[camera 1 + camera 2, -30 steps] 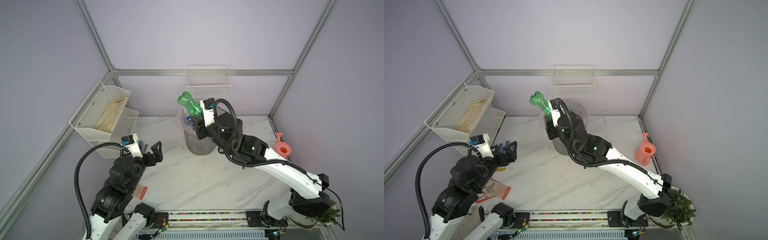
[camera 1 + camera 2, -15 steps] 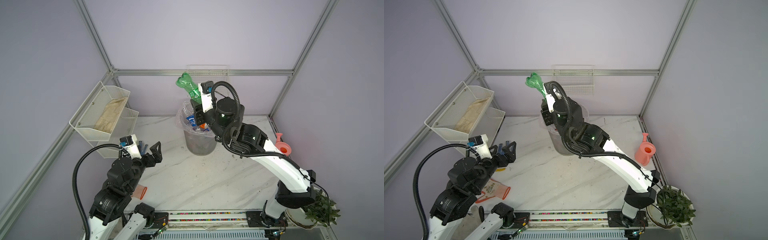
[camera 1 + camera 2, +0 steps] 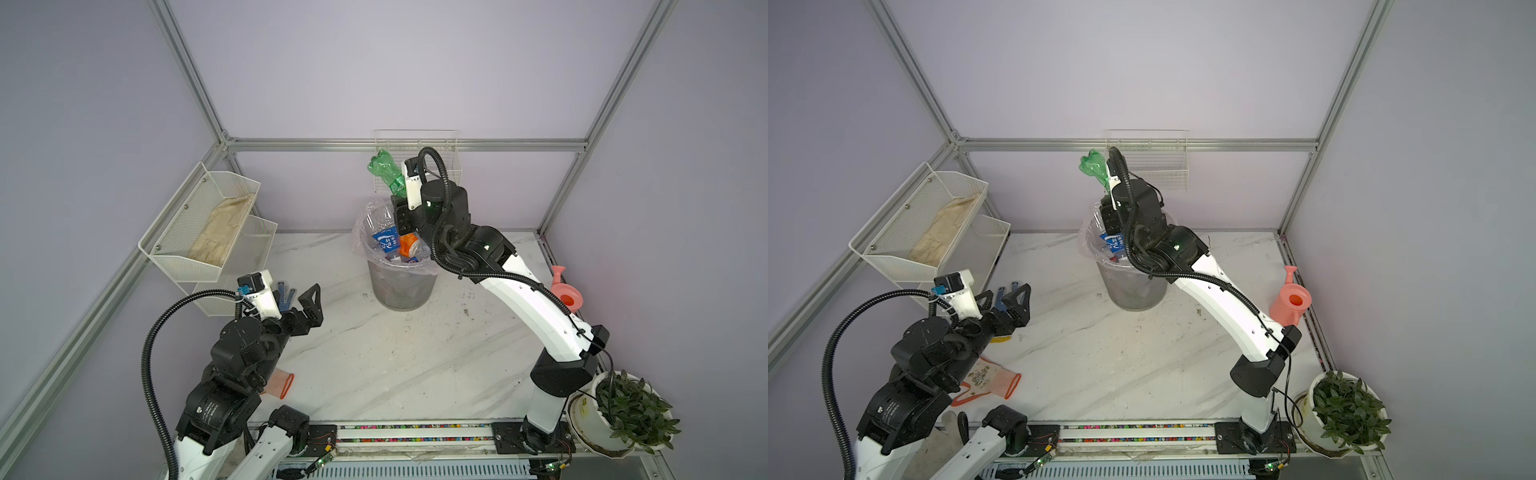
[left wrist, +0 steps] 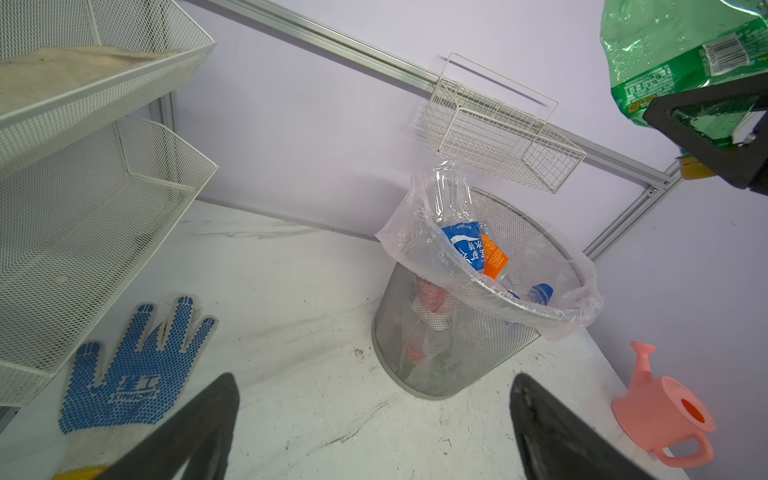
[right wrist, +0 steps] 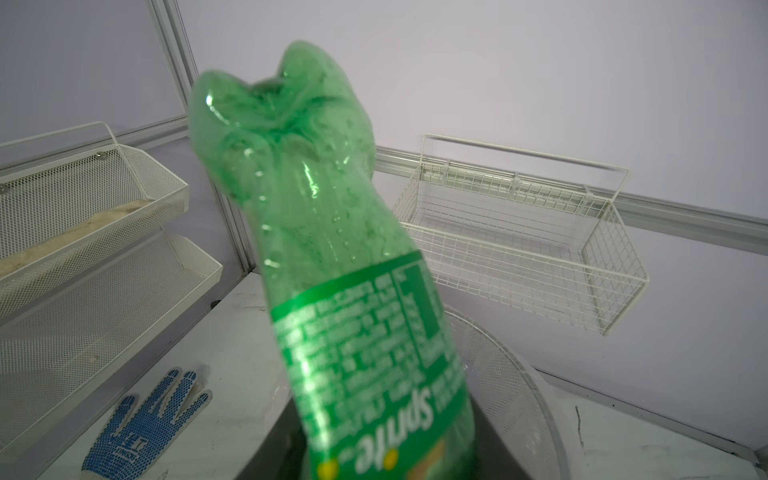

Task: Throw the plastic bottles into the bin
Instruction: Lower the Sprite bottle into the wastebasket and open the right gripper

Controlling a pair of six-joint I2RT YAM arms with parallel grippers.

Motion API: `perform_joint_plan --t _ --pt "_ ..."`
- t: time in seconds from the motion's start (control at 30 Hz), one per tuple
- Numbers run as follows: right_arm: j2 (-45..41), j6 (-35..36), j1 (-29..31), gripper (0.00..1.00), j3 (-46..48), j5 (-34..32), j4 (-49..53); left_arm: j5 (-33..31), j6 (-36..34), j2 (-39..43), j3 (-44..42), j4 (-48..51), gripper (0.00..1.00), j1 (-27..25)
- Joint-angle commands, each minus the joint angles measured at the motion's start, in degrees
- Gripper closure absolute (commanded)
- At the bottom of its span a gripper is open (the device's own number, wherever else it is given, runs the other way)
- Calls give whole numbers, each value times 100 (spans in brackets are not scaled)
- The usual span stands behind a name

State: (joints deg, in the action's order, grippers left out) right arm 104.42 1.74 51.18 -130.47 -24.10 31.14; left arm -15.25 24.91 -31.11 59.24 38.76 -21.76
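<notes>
Bottle [image 5: 332,249] cap hidden, right tool [image 4: 712,124] cropped

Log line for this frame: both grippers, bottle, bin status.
right gripper: shut on green bottle, base up, above bin | left gripper: open, empty | bin: bottles inside | drop: pending

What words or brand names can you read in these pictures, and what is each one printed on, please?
"Sprite" on the label of the green bottle.
"XINGONG" on the blue-dotted glove.
On the blue-labelled bottle in the bin: characters too small to read.
Fine print on the green label: blurred.
</notes>
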Motion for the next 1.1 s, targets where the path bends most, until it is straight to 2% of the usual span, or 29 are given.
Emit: perform_joint_plan --t 0.0,0.17,0.3,0.33,0.37,0.43,0.47,0.57,0.77,1.07 --pt "-6 -124 -18 78 -135 98 32 -13 -108 57 59 -64 0 40" --pt "28 -467 -391 79 219 268 65 -55 -109 97 6 8 0 40" --pt "71 -1077 -998 77 760 995 423 -54 -28 136 -48 -7 0 40" --pt "87 -1161 -1060 72 882 1068 558 -40 -13 144 -68 -16 0 40" --pt "72 -1203 -1074 57 1015 1101 655 -36 -2 146 -86 -18 0 40" --pt "-37 -1202 -1067 7 1290 1046 764 -26 5 149 -114 -40 0 40" --pt "-132 -1229 -1064 3 1393 944 757 -25 -2 142 -117 -40 0 40" --pt "-572 -1237 -1066 2 1507 652 587 -27 -37 118 -89 -40 0 47" --pt "-894 -1198 -1064 2 1259 931 552 -55 3 77 -76 -56 0 40" --pt "-1612 -1067 -1066 3 2266 1029 -1 -65 104 -129 -77 7 0 40"
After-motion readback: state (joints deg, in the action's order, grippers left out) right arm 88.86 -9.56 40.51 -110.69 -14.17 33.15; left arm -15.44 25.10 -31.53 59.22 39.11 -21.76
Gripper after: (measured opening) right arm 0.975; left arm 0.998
